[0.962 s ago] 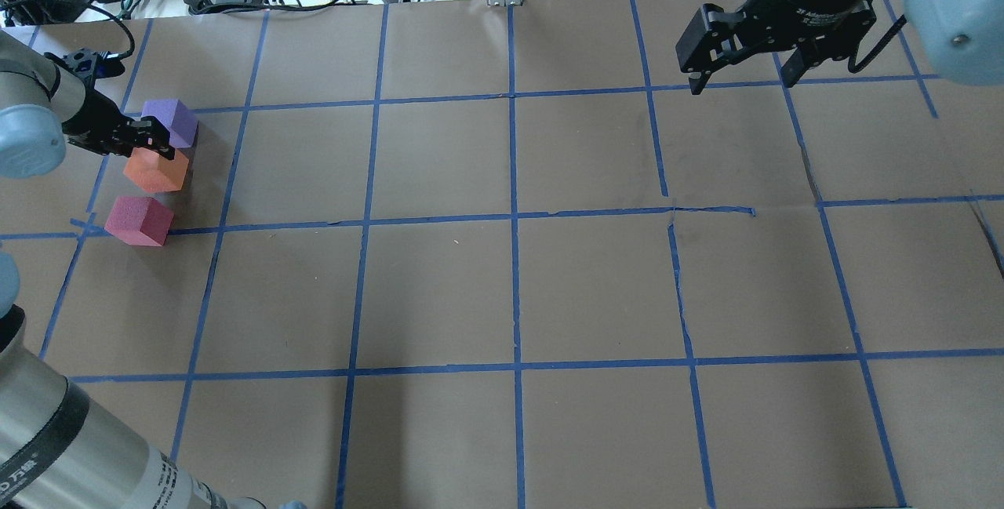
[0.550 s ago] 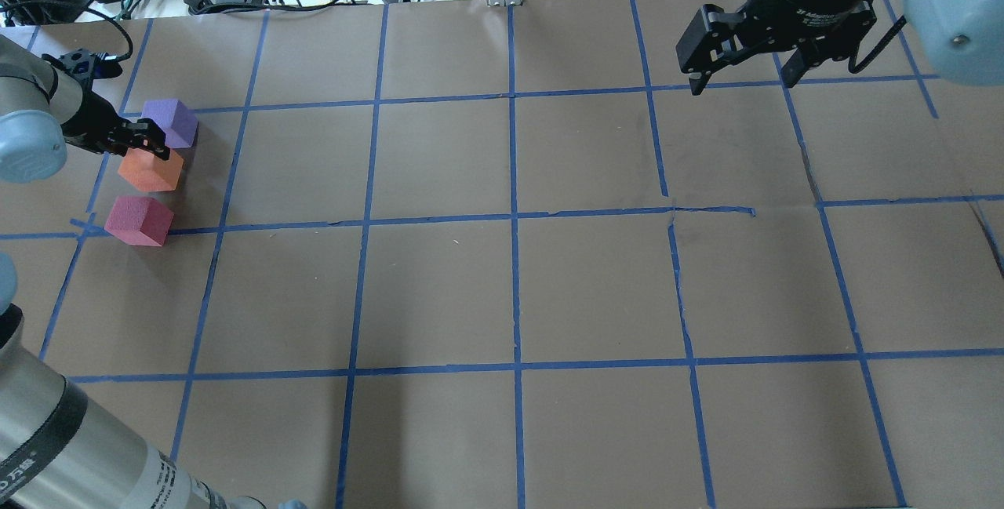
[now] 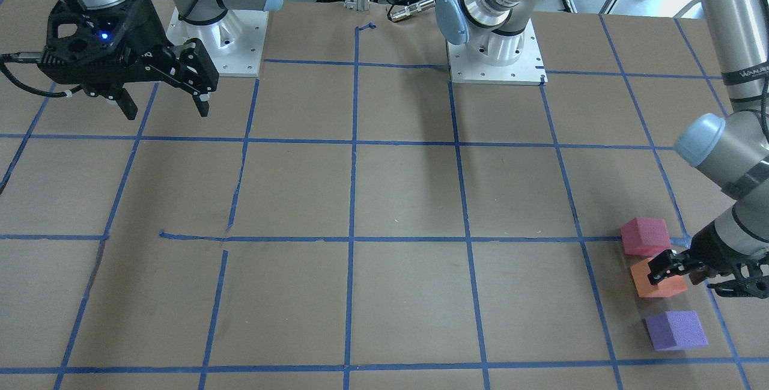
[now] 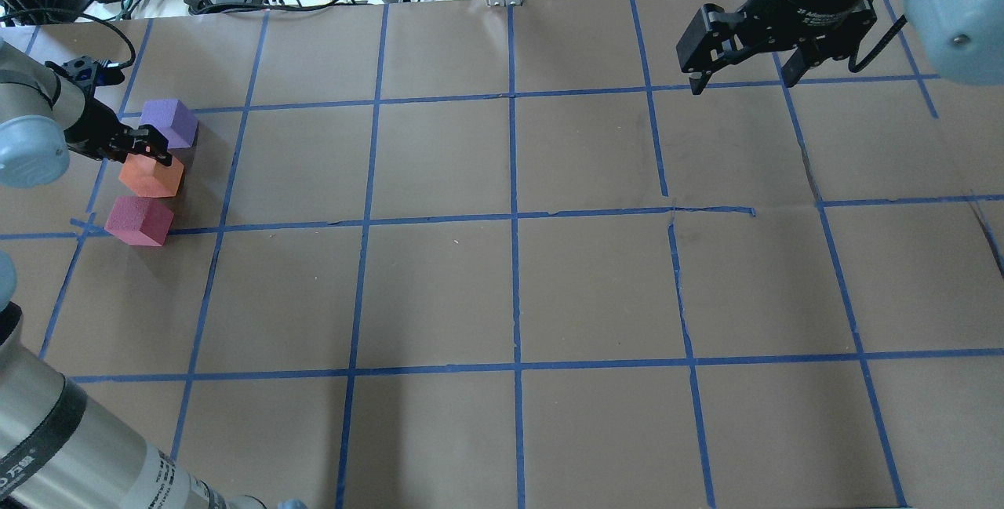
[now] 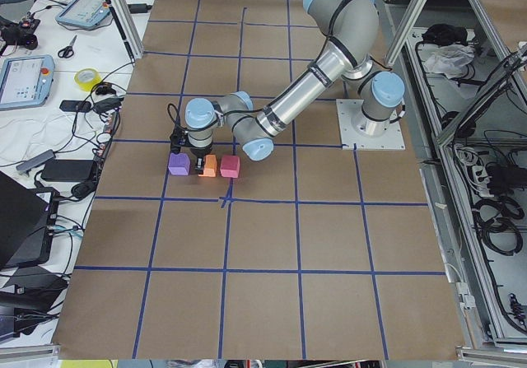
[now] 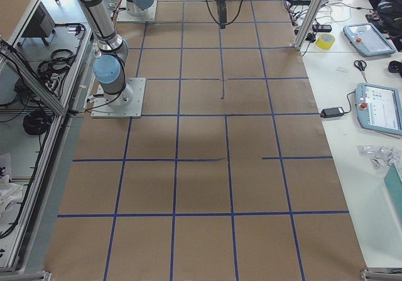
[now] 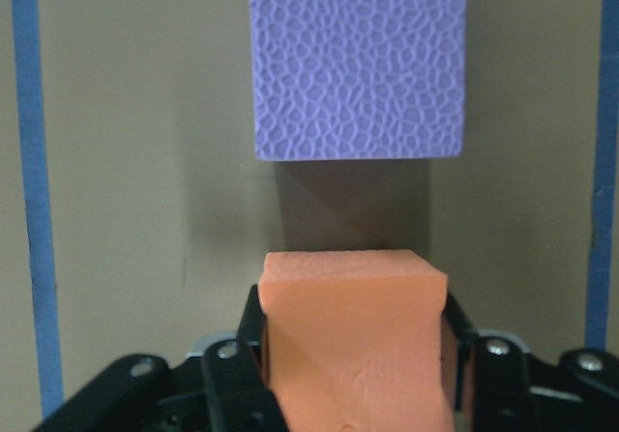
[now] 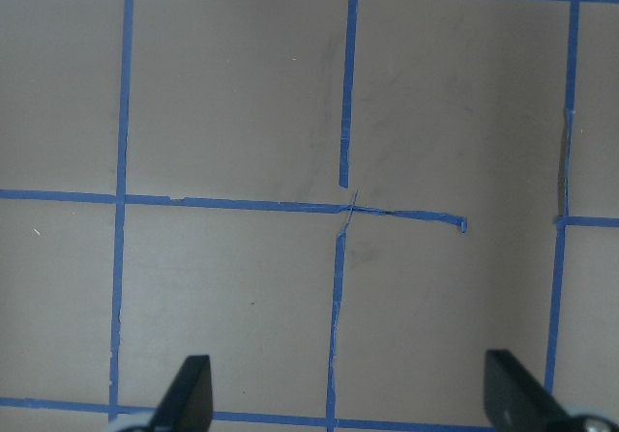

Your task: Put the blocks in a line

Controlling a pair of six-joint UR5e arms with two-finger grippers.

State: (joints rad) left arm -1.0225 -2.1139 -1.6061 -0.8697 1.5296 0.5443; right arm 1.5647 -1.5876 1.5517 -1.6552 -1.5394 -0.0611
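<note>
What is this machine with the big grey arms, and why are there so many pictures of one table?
It is a robot with two arms fixed to a table that has blue tape squares on it. Each arm ends in a gripper, a hand with two fingers. All the pictures show the same moment from different cameras: one above, one facing the robot, one at each end of the table and one on each wrist. Close together are a purple block, an orange block and a pink-red block. The left gripper is opening around the orange block. The right gripper is open and empty, far away.
</note>
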